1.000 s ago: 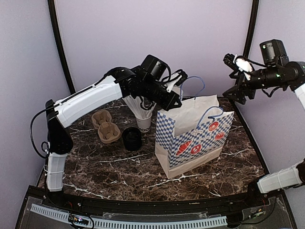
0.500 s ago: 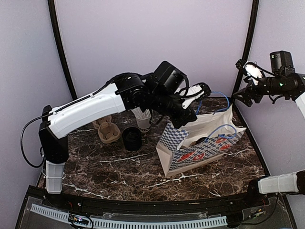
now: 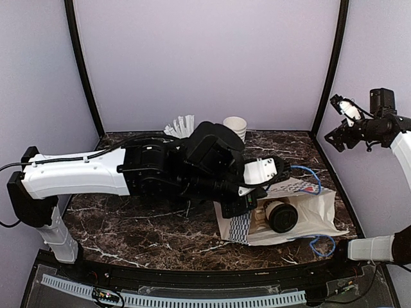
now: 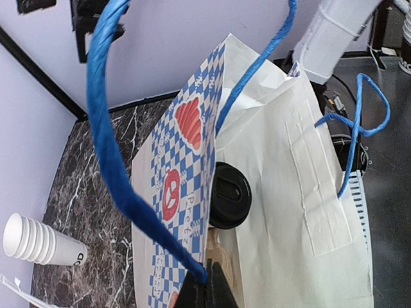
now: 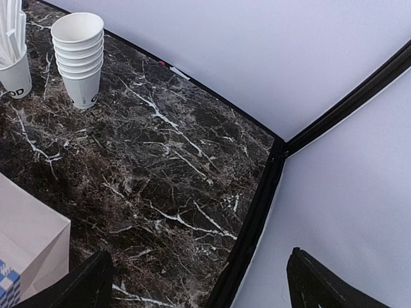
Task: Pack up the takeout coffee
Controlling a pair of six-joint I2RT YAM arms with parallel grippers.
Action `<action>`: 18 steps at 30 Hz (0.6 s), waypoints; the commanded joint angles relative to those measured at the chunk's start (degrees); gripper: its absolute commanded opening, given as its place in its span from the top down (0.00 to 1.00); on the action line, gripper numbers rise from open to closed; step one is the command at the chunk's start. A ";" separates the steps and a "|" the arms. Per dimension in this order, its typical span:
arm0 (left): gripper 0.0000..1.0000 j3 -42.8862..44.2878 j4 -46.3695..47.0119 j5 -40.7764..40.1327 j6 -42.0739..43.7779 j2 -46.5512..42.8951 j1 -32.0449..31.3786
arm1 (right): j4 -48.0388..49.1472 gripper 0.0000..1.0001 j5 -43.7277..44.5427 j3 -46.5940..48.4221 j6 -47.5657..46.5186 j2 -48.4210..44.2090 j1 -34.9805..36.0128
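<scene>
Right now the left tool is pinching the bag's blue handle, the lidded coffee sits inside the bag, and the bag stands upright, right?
No: the bag lies tipped on its side, as the top external view shows. The rest holds: the left tool pinches the blue handle and the lidded coffee is inside the bag.

Left arm (image 3: 77, 176) low, reaching rightward, left claw (image 4: 207, 290) clamped; right arm (image 3: 401, 138) raised, right claw (image 3: 339, 122) agape.

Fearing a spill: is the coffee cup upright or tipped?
Tipped: the coffee cup lies sideways inside the overturned paper bag, black lid on.
</scene>
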 commanded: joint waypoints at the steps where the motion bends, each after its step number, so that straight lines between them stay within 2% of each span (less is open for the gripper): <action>1: 1.00 -4.11 7.20 -0.78 4.90 -3.65 -3.60 | 4.00 0.04 -1.96 -2.44 0.89 -1.67 -0.42; 8: 1.00 -9.93 9.53 -4.38 8.97 -4.06 -8.22 | 4.55 0.04 -2.66 -6.00 0.41 -2.75 -0.42; 18: 1.00 -9.54 10.70 -10.19 10.53 -3.19 -10.03 | 3.66 0.04 -4.77 -5.89 0.36 -3.01 -0.42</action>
